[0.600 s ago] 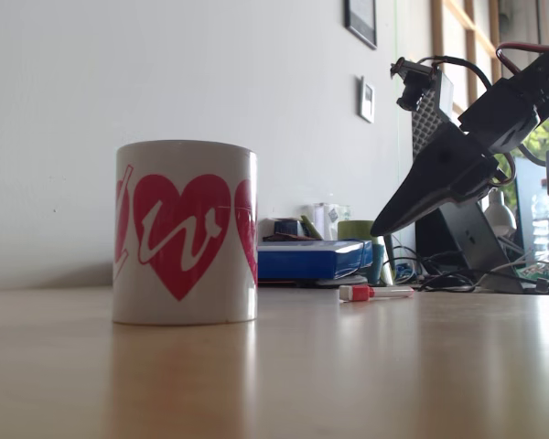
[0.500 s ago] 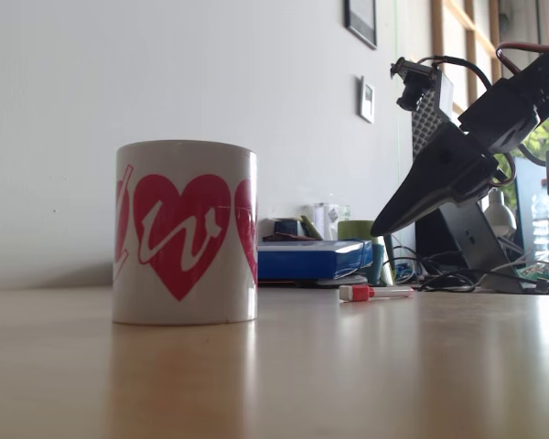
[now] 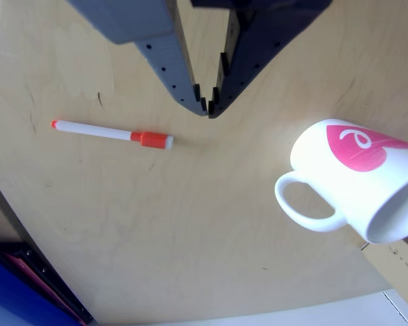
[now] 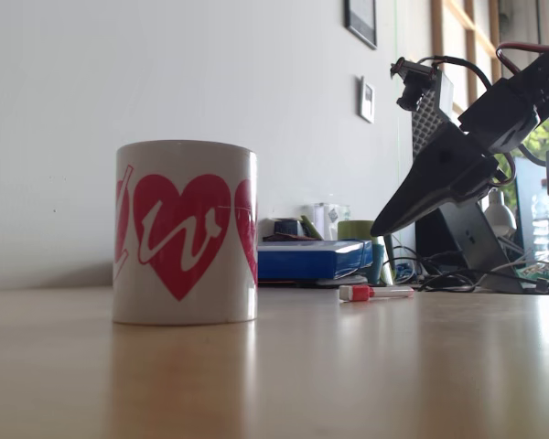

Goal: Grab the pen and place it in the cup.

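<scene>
Pale wooden surface (image 3: 190, 224) carries the pen (image 3: 112, 133) lying flat and free, well apart from the upright cup (image 3: 350, 180), while the hand (image 3: 207, 107), jaws nearly closed and empty, hangs above and just beside the pen's cap, seemingly poised to descend.

In the other view, the pen (image 3: 112, 133) lies flat on the table (image 3: 190, 224), left of the gripper (image 3: 208, 109) hanging above it; the mug (image 3: 350, 180) stands to the right. In the fixed view, the mug (image 4: 185, 232) stands near, the pen (image 4: 375, 293) farther back, below the gripper (image 4: 377, 229).
</scene>
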